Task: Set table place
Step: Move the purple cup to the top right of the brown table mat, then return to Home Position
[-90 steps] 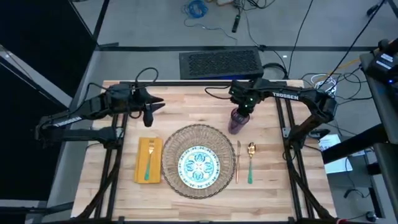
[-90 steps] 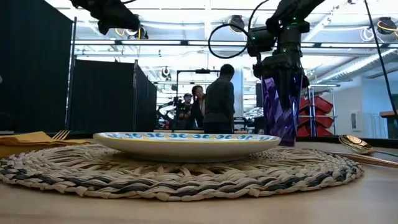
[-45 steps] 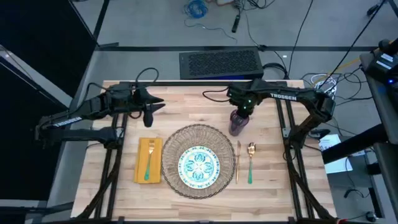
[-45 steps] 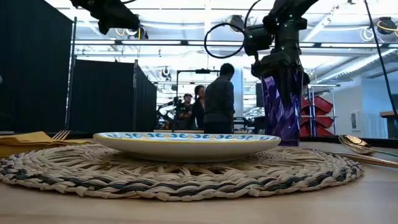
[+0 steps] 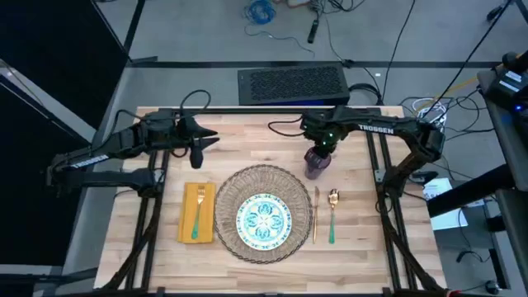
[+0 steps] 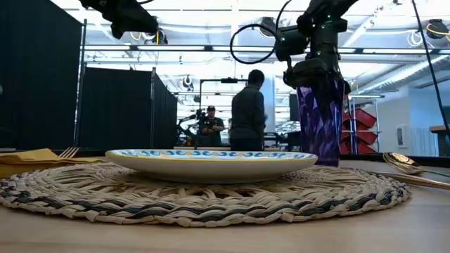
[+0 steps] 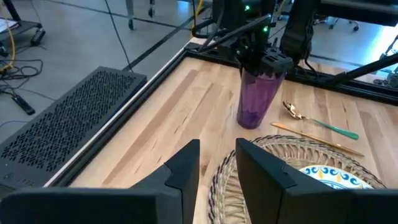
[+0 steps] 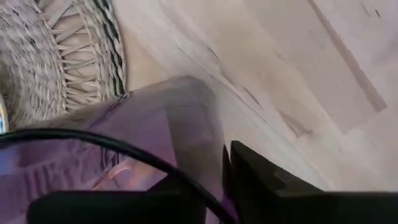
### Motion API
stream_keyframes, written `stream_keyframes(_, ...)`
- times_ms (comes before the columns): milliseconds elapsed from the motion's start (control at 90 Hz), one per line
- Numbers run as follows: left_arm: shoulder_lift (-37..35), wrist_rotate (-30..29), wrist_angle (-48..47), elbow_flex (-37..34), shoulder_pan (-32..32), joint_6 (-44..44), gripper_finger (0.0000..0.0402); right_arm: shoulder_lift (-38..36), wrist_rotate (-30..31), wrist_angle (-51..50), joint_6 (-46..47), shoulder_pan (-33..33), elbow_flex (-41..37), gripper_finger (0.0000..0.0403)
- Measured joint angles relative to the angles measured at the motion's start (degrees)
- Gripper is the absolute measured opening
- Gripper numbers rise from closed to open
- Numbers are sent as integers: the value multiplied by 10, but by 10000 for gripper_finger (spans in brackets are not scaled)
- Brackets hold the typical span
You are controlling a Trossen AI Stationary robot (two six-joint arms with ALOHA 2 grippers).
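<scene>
We see the right gripper (image 5: pixel 320 145) clamped on the rim of the purple cup (image 5: pixel 315 162), upright toward the table's (image 5: pixel 247 132) far right, just off the placemat's (image 5: pixel 233 186) edge. Left gripper (image 5: pixel 198 148) waits above the far-left area, jaws narrowly apart. We'd say the risk is releasing before the base sits flat: it tips toward the spoon (image 5: pixel 332 206).

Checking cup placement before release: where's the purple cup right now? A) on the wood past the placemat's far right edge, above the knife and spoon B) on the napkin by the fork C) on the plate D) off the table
A: the purple cup stands on the table just beyond the placemat, above the knife and spoon, with the right gripper at its rim.
</scene>
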Motion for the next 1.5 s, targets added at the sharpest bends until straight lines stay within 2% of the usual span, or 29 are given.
stream_keyframes(200, 0, 0, -1, 0, 0, 0, 88, 0, 0, 0, 0, 0, 0, 103)
stream_keyframes(411, 0, 0, -2, 0, 0, 0, 88, 0, -1, -22, 4, 0, 22, 120)
stream_keyframes(733, 0, 8, -2, 0, 0, 0, 88, -1, 10, -76, -11, 0, 117, 123)
stream_keyframes(1278, 0, 18, -1, 0, 0, 1, 88, -1, 14, -255, -40, 0, 311, 123)
stream_keyframes(1500, -13, 45, -2, 0, 0, 3, 88, -40, 10, -253, -69, 24, 358, 123)
